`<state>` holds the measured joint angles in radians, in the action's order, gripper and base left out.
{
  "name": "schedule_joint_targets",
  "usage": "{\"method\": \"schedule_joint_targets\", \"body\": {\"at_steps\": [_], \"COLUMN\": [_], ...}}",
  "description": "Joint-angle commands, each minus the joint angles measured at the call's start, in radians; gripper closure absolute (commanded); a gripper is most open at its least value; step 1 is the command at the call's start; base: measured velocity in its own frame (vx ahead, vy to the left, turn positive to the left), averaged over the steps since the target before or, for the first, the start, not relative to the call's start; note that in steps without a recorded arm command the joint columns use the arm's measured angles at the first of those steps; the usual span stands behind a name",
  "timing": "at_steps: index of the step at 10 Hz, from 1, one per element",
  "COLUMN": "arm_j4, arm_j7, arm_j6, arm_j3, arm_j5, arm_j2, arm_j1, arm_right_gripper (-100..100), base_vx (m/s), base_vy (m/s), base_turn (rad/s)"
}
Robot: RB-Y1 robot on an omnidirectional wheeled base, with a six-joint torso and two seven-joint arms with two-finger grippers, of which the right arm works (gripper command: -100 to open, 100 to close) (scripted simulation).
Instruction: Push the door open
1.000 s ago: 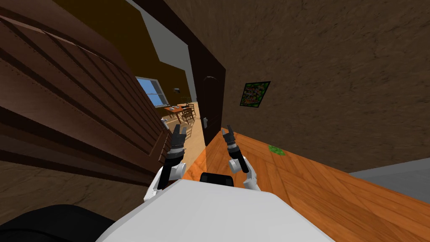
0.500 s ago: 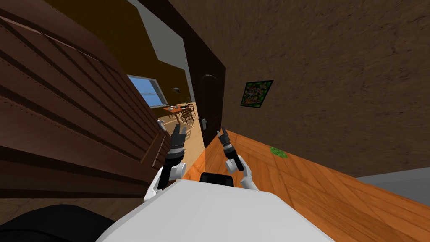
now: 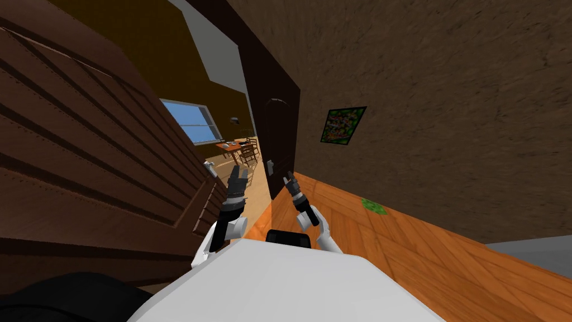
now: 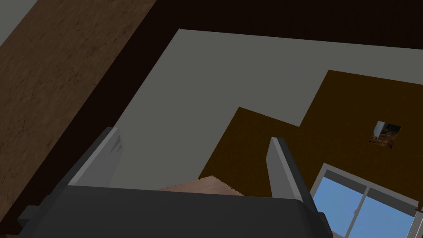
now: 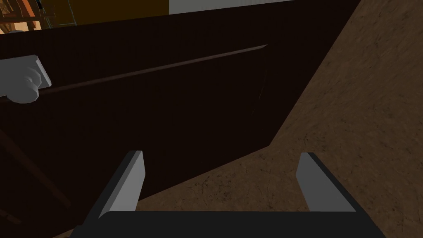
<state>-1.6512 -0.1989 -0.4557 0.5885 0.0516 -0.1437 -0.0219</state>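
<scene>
I am looking at the door in the middle of the head view, a tall dark brown slab standing ajar, with a faint arched moulding near its top and a small light grey handle at its left edge. I am holding the right gripper just below that handle, close to the door's lower face, its jaws spread wide with nothing between them. In the right wrist view the door is showing as a flat, nearly black plane crossed by one thin raised line, with the handle at the far left. The left gripper is pointing into the gap left of the door, also wide and empty. I am judging the door to be rigid and fairly heavy, swinging on hinges at its right edge by the rough brown wall. The best place to press is therefore the free edge near the handle, where leverage is greatest. Its face looks smooth, so thin blades might skid, and a square, steady push should suit it better than a jab. A lighter brown panelled leaf with deep slanting grooves is filling the left of the frame, and glossy orange parquet floor is running lower right.
</scene>
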Motion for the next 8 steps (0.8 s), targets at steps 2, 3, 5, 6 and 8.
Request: {"method": "schedule_joint_targets", "body": {"at_steps": [2,3,5,6,8], "arm_j4": [0.060,0.088,0.129,0.142,0.169], "arm_j7": [-0.016,-0.022,-0.031,-0.034,-0.040], "arm_j6": [0.005,0.008,0.011,0.013,0.015], "arm_j3": [0.050,0.075,0.111,0.123,0.146], "arm_j5": [0.006,0.008,0.011,0.013,0.015], "arm_j2": [-0.007,-0.009,-0.012,-0.013,-0.015], "arm_j1": [-0.042,-0.061,-0.089,-0.098,-0.116], "arm_right_gripper": [-100,-100,-100,-100,-100], "base_vx": [0.153,0.170,0.187,0.127,0.089], "base_vy": [-0.018,-0.018,-0.010,-0.022,-0.011], "base_turn": [0.001,0.008,0.002,0.003,0.001]}}
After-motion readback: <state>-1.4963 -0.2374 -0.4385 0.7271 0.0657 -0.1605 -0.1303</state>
